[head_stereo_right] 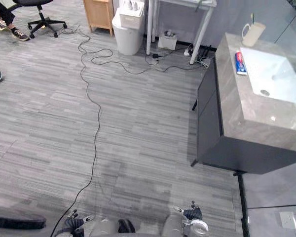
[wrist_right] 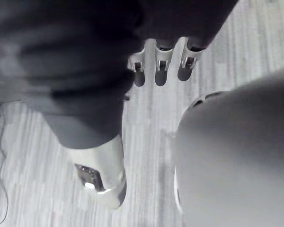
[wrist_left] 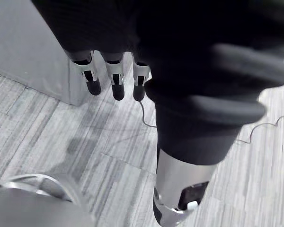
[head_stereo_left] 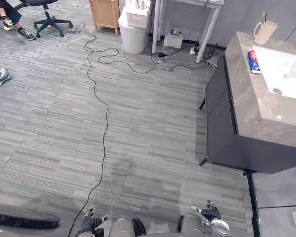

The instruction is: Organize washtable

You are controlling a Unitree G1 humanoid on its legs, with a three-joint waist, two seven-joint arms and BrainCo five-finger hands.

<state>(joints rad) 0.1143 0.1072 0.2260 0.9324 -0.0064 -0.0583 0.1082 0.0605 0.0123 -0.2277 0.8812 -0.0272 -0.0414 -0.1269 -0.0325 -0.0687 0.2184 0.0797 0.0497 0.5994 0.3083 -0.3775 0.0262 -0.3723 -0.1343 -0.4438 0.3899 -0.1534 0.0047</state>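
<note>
Left eye view: the washtable (head_stereo_left: 246, 113) waits untouched. A toothpaste tube (head_stereo_left: 254, 61) lies flat on the washtable's stone top, just beside its white basin (head_stereo_left: 286, 69), and a cup (head_stereo_left: 264, 31) stands at its far corner beyond the tube. The left hand (head_stereo_left: 91, 223) and right hand (head_stereo_left: 210, 213) hang low, well apart from the washtable. Their fingers (wrist_left: 116, 78) are loosely straight and hold nothing, apparently because the robot has not yet approached the washtable to tidy it.
</note>
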